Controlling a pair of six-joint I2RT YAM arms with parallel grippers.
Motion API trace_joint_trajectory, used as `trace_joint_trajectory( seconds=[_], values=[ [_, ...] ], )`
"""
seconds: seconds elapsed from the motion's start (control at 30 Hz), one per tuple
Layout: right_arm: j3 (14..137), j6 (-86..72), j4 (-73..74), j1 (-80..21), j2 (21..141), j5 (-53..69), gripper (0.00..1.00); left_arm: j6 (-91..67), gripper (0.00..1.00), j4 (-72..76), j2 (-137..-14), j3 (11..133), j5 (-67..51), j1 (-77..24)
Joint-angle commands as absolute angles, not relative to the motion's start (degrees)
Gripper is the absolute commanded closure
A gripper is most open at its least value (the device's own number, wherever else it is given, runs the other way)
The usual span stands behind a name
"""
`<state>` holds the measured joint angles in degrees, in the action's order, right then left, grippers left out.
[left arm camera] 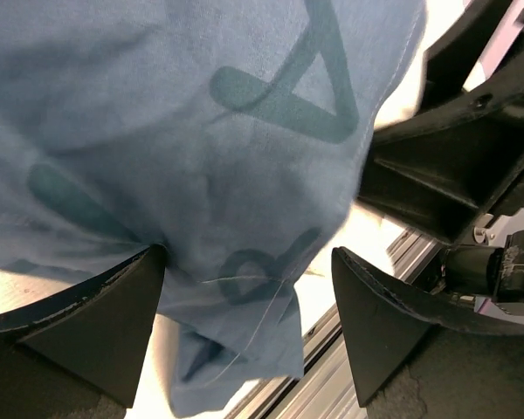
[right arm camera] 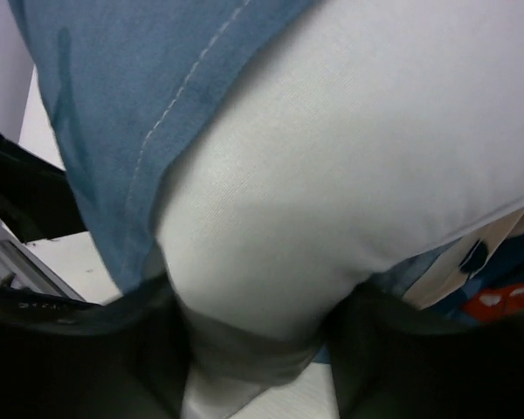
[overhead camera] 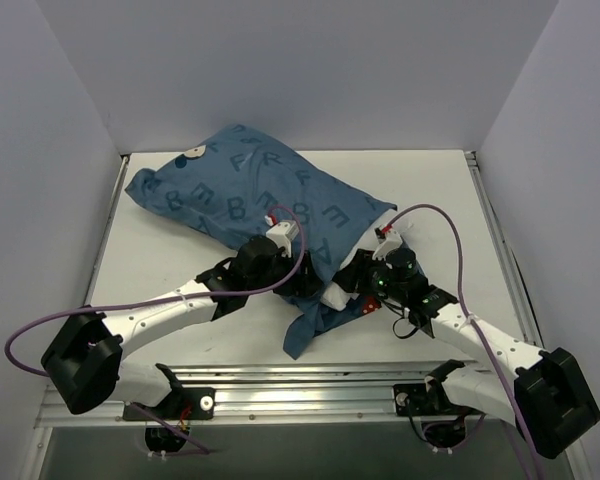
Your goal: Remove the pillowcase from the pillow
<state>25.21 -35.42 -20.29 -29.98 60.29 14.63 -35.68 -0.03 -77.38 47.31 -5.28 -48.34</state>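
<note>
On the white-walled table [overhead camera: 160, 262], left fingers [left arm camera: 87, 323] gape around the pillowcase [left arm camera: 201, 175], right fingers [right arm camera: 79, 349] pinch the pillow [right arm camera: 349, 175].

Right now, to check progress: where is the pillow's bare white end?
Top view, right of centre: the pillow pokes from the pillowcase at its near end, pinched in the right end effector.

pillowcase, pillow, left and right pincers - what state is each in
pillowcase: mostly on the pillow, near open end bunched and peeled back
pillow: largely covered, white near corner exposed
left pincer: open, pillowcase fabric hanging between its jaws
right pincer: shut on the pillow's exposed corner
</note>
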Motion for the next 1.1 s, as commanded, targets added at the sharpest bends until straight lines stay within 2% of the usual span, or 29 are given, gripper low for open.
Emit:
trace_joint_trajectory(
  seconds=[0.0,0.03,0.07,0.1,0.63,1.07],
  values=[
    [25.93,-32.26,-29.17,-29.62,60.64,19.42,0.65,-35.07,0.15,4.57,-77.43,46.94,-6.07,-49.13],
    [25.93,-32.08,-29.88,-29.62,60.64,20.03,0.79,-35.16,0.15,4.66,-77.43,46.76,-5.98,-49.30],
    [26.10,-31.73,-29.71,-29.71,60.91,20.13,0.98,-35.07,0.15,4.75,-77.26,46.58,-5.98,-49.31],
    [26.80,-31.29,-29.45,-29.71,60.91,20.13,1.00,-34.98,0.15,4.75,-77.17,46.50,-5.80,-49.48],
    [32.43,-28.21,-23.12,-29.79,58.89,18.81,1.00,-28.30,0.19,-5.80,-77.61,49.22,-2.11,-51.15],
    [34.10,-27.42,-21.18,-31.46,59.50,17.32,1.00,-26.19,0.23,-4.04,-81.21,51.85,-3.25,-51.86]
  ],
)
